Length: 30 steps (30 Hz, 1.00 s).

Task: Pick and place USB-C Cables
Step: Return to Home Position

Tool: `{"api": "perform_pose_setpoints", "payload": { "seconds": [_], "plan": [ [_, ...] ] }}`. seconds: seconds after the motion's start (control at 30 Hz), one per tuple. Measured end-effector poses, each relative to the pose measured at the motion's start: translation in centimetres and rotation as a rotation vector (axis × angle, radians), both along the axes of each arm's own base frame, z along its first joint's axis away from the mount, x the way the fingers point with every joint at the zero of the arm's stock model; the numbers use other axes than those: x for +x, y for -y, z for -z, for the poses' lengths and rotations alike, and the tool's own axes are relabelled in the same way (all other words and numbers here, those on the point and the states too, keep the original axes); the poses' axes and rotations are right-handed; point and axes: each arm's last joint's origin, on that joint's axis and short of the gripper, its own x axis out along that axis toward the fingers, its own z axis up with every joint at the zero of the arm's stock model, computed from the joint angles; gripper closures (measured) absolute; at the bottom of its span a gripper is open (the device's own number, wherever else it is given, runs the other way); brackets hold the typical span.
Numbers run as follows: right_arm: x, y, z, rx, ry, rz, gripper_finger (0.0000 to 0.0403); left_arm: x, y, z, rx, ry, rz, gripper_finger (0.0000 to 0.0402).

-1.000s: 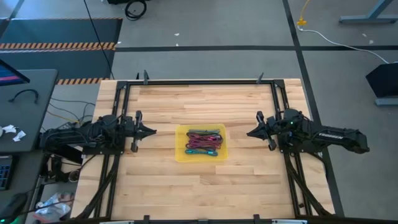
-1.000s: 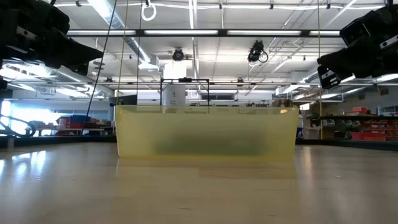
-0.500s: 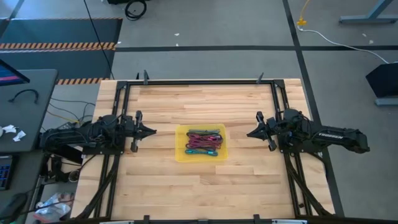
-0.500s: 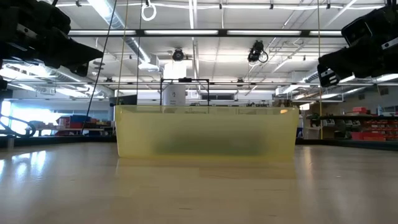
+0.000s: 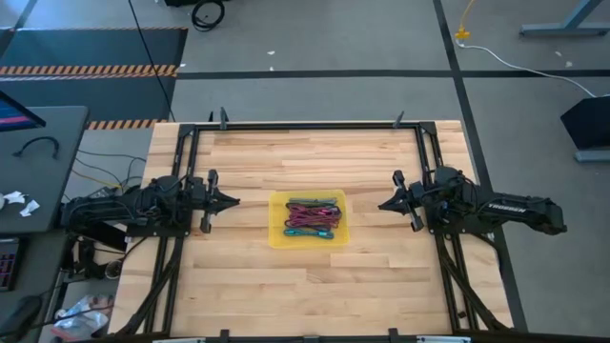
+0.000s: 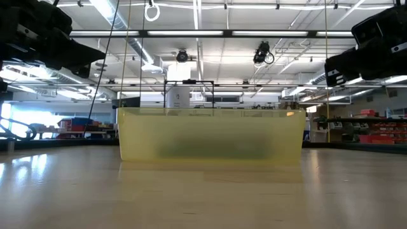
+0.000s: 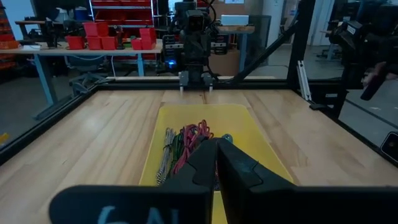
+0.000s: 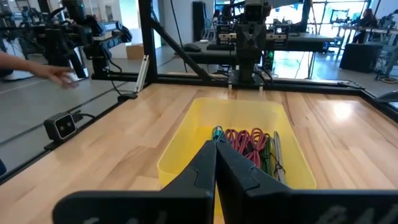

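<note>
Left gripper: the left gripper (image 5: 230, 201) sits at the left side of the table, pointing right toward the middle, well apart from the yellow tray.
Left gripper state: its fingers (image 7: 202, 163) are pressed together with nothing between them.
Table: the table (image 5: 286, 286) has a light wooden top inside a black frame.
Tray: the yellow tray (image 5: 274, 221) is square and sits at the middle of the table, between the two grippers. In the low view its translucent wall (image 6: 210, 137) rests flat on the wood.
Cables: the USB-C cables (image 5: 313, 217) all lie inside the tray, packed side by side. Grey, maroon, magenta, green and teal bundles show among them.
Right gripper: the right gripper (image 5: 382, 204) sits at the right side of the table, pointing left toward the tray and well apart from it.
Right gripper state: its fingers (image 8: 202, 165) are closed against each other and hold nothing.
</note>
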Motion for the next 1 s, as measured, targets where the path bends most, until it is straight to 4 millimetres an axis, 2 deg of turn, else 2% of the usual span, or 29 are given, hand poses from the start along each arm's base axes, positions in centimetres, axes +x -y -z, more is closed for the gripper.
{"api": "perform_pose_setpoints", "payload": {
  "seconds": [1.0],
  "plan": [
    [0.0,0.0,0.02,0.001,-0.001,0.002,0.0391,0.0,0.0,-0.01,0.001,0.0,0.0,0.0377]
  ]
}}
